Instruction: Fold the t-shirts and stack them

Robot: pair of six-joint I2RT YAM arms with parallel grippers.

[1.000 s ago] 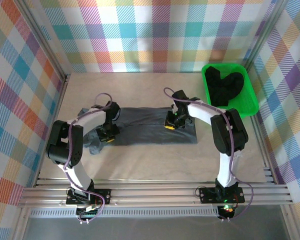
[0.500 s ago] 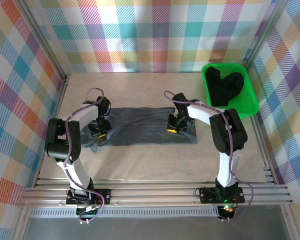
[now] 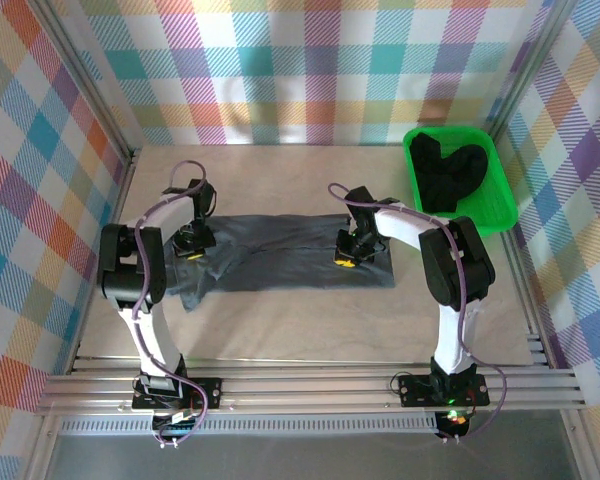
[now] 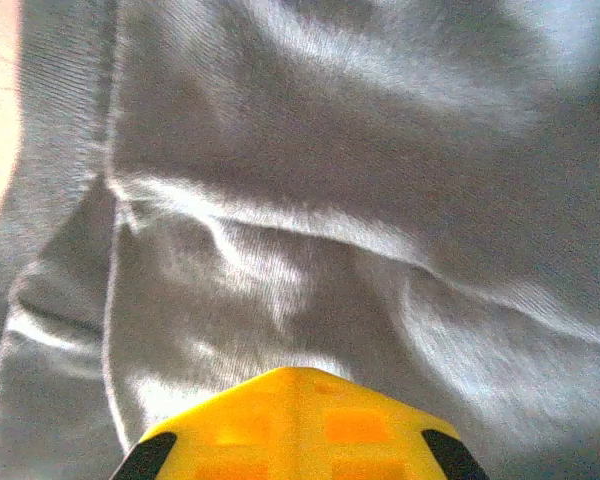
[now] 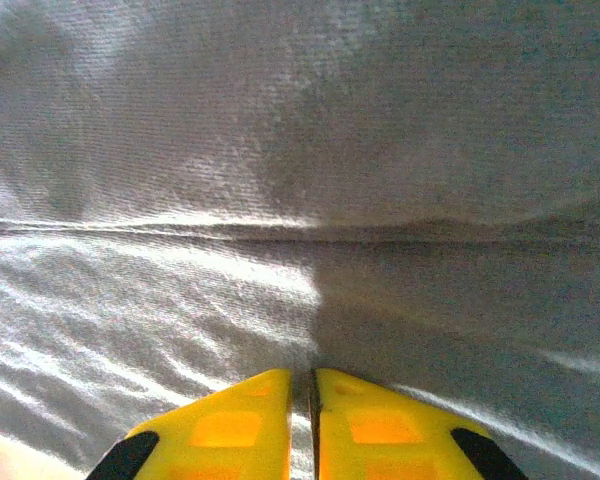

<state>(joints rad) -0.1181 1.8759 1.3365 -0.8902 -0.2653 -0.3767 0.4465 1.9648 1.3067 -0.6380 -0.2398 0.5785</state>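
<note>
From above, the left tool (image 3: 193,243) sits on the left end of a grey t-shirt (image 3: 280,255), which is spread in a flat band across the middle of the desk (image 3: 280,330). Bare desk lies open above and below the shirt. The left wrist view adds close detail: fingers (image 4: 230,430) pressed together, with creases running into their tips and cloth pinched between them. The right tool (image 3: 347,258) rests on the shirt's right part, closed to a hairline slit on fabric just below a seam (image 5: 180,225). At upper right, black t-shirts (image 3: 448,175) lie heaped in a green tray (image 3: 485,222).
</note>
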